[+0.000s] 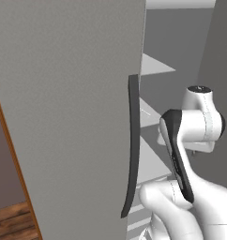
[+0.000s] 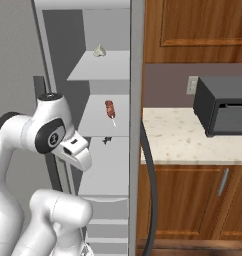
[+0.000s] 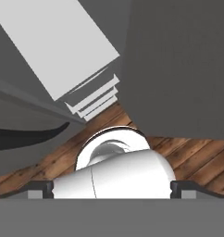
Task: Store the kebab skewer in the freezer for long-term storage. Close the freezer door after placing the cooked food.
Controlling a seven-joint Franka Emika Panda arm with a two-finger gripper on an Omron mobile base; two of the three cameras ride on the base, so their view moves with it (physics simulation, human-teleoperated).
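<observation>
Across the left base view, standing swung open at the left: the freezer door (image 1: 68, 117), its flat grey face turned to the camera, with a long dark handle (image 1: 132, 145) running down its right edge. Showing beyond that edge: white shelves (image 1: 150, 112) of the freezer (image 1: 181, 47). Rising from the lower right, the white arm (image 1: 190, 140), folded in front of the shelves; hand hidden, so cannot tell whether the fingers are parted or closed.

Through the right base view, lying on the middle white shelf (image 2: 100, 125) inside the open compartment, toward its back right corner: the kebab skewer (image 2: 110, 111), reddish chunks up, pale stick pointing down toward the front. Sitting on the shelf above, a small pale item (image 2: 99, 51). Bending at the lower left, well below and left of the skewer, apart from it: the arm. Resting on the counter (image 2: 178, 135) to the right, near its back edge: a dark microwave (image 2: 225, 105).

Under the hand view, looking down at wooden floor (image 3: 192, 157) and stacked white shelf edges (image 3: 93, 99); dark finger tips (image 3: 40, 189) peeking at the bottom corners, too little to judge the grip.
</observation>
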